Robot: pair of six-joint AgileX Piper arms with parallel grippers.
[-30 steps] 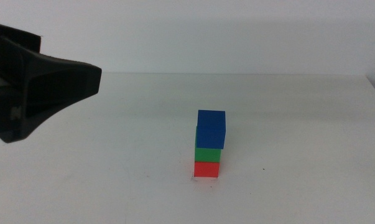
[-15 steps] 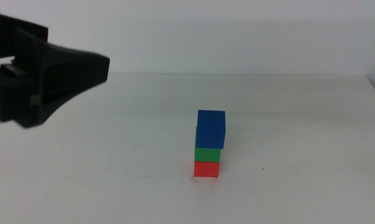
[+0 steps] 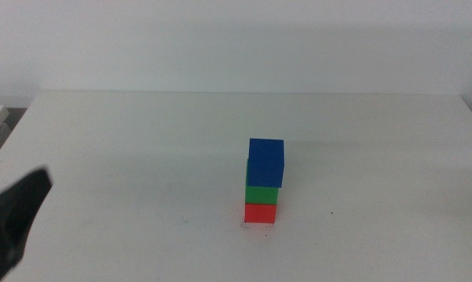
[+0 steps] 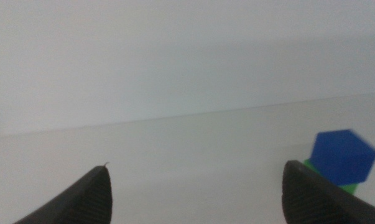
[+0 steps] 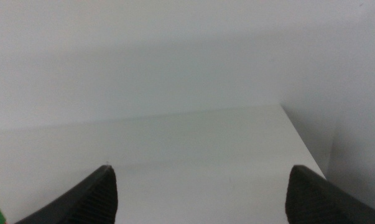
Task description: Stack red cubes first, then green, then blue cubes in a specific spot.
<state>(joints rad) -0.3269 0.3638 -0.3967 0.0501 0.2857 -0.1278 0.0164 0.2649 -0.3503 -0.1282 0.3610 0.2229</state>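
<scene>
Dropping from high at left to the bottom-left corner, left gripper (image 3: 12,219) has pulled away jaws spread and empty, right gripper (image 5: 199,193) also open, leaving blue cube (image 3: 265,163) on green cube (image 3: 262,194) on red cube (image 3: 260,213), mid-table; stack looks complete.

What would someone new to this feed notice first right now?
The three-cube tower on the white table: small matte blue cube on green cube on red cube, the blue one sitting slightly off to the right. Next, the dark left gripper, jaws open, low at the table's left edge, far from the stack.
</scene>
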